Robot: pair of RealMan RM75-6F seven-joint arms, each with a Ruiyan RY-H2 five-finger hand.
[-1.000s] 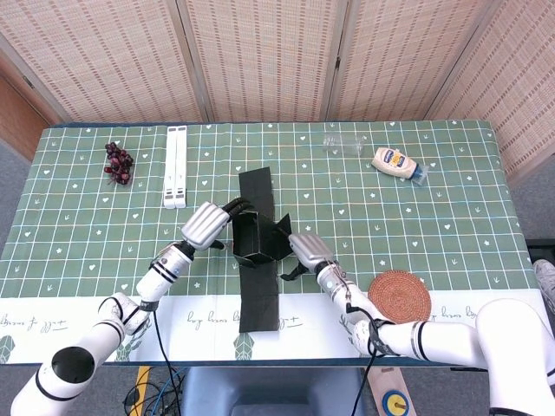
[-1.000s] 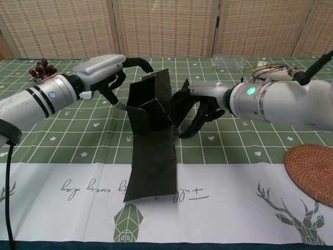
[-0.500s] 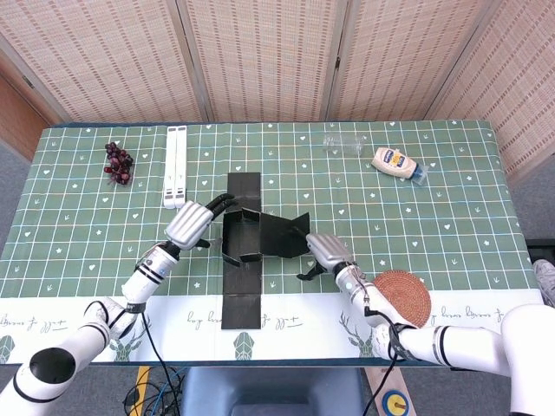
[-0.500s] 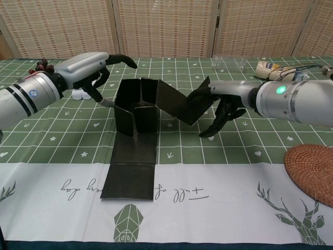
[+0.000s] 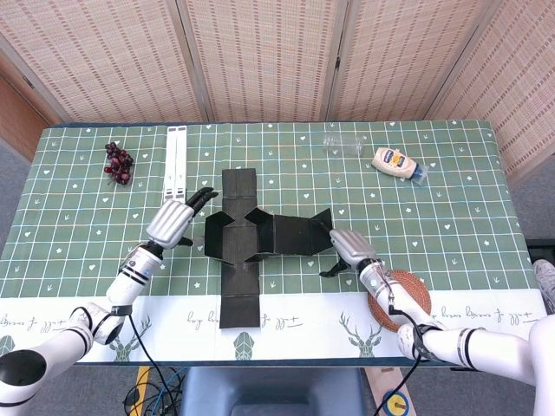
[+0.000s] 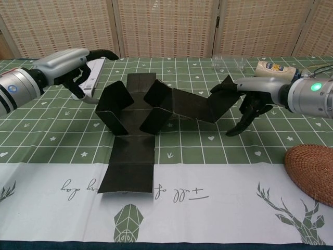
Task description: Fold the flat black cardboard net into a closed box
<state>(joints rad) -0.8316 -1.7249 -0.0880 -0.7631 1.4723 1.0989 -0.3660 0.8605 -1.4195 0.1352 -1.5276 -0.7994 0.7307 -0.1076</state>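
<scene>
One black cardboard net [image 5: 251,244], centre of the frame on the green checked tabletop [image 5: 451,199], near flap flat at lower centre, middle panels half raised. It has sprung open within the last second: the upright walled form seen a moment ago has collapsed and spread, so folding is judged set back and must be redone. One woven coaster [image 5: 401,295], lower right. One right hand [image 5: 349,247], right of centre, touching the net's raised right flap with its fingers, thumb apart below; whether it truly grips cannot be told. One left hand [image 5: 173,222], left of centre, drawn back, fingers apart, thumb tip still at the net's left flap. Farther: white strips [image 5: 176,161], grapes [image 5: 118,162] upper left; clear bottle [image 5: 345,143], mayonnaise bottle [image 5: 399,162] upper right.
</scene>
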